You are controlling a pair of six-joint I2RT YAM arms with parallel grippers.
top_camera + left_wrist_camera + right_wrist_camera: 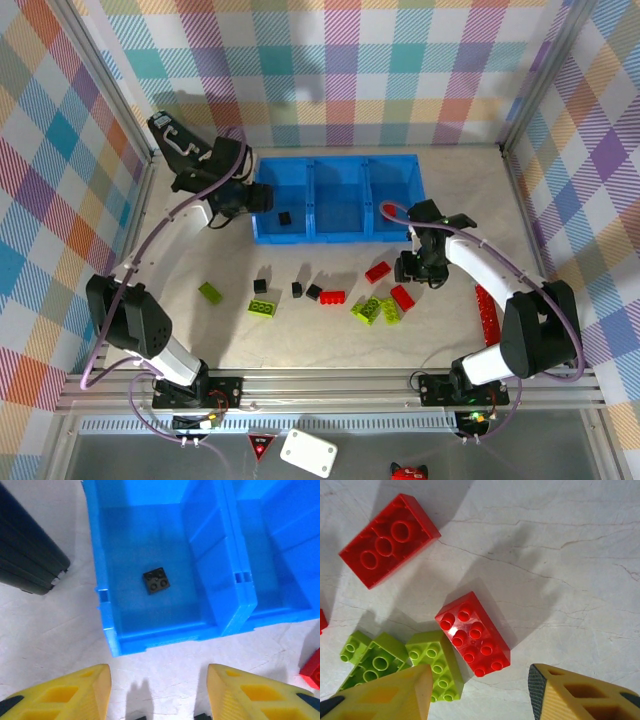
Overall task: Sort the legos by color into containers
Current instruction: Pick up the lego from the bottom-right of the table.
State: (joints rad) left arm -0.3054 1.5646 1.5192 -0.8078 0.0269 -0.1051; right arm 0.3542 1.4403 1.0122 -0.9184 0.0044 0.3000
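Left wrist view looks down on the blue tray [102, 555], whose left compartment holds one black brick [156, 580] lying near the middle of its floor. The left fingers [75, 695] are yellow and spread wide with nothing between them. They hover over bare desk [50, 630] just short of the tray's near wall, so the black brick lies beyond that wall, roughly in line with the gap. A black case [25, 555] sits off the tray's left side. In the right wrist view the right fingers [580, 695] are also apart and clamp nothing. A red brick [472, 634], studs up, lies at a slant on the desk with its near end reaching in between the tips, closer to the finger on the picture's right. Just beside it is a lime brick [435, 667], partly hidden under the other finger, with a second lime brick [370, 660] against it. An upturned red brick [389, 540] lies farther off, hollow side up. From the top external view more bricks are scattered on the desk in front of the tray — small black bricks [314, 292], a long red brick [332, 297] and an outlying lime brick [210, 292] — while a flat red strip [487, 310] lies near the right arm.
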